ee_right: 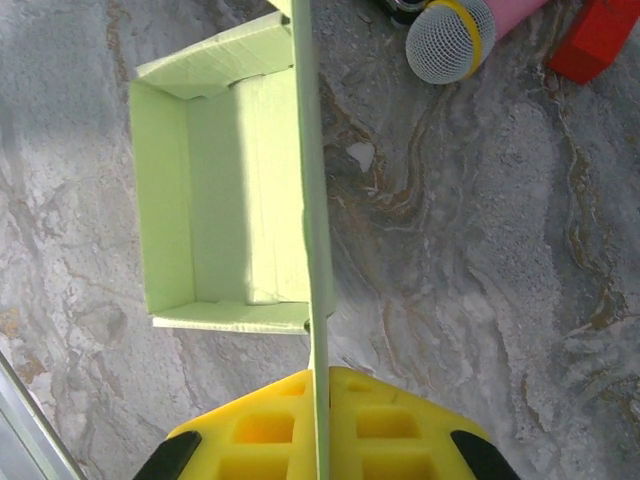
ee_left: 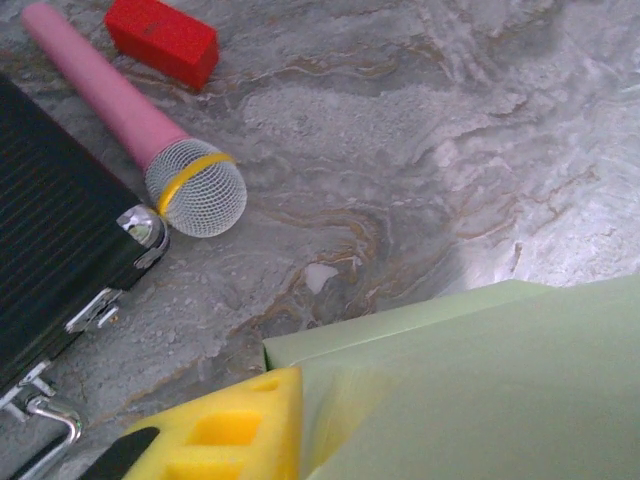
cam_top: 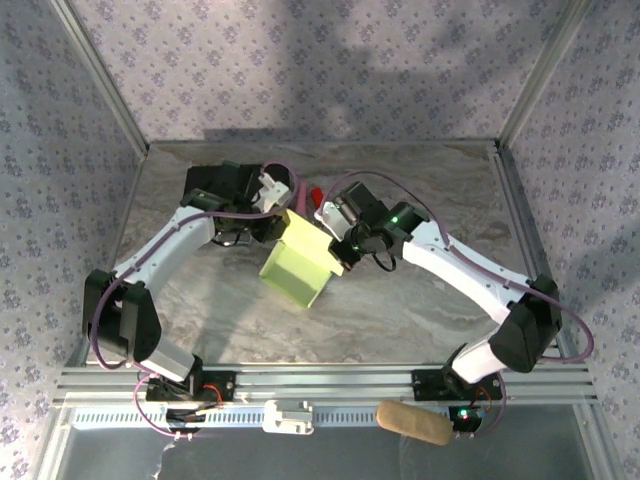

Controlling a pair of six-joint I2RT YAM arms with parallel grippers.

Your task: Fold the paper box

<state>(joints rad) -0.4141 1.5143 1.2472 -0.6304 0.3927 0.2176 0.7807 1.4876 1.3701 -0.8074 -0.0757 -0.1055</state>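
Note:
The paper box [cam_top: 298, 265] is pale green card, partly formed, lying mid-table with its open side up. In the right wrist view its hollow inside [ee_right: 225, 190] shows, with one tall panel standing edge-on. My right gripper [ee_right: 320, 390] is shut on that panel's edge, a yellow finger on each side; from above it [cam_top: 343, 250] is at the box's right corner. My left gripper [cam_top: 284, 214] is at the box's far corner. One of its yellow fingers [ee_left: 225, 430] lies against a green flap [ee_left: 480, 390], which hides the other finger.
A pink microphone [ee_left: 125, 115] with a mesh head, a red block [ee_left: 165, 38] and a black ribbed case [ee_left: 50, 230] with metal latches lie just behind the box. Metal frame rails border the table. A tan object [cam_top: 412, 422] rests below the front rail.

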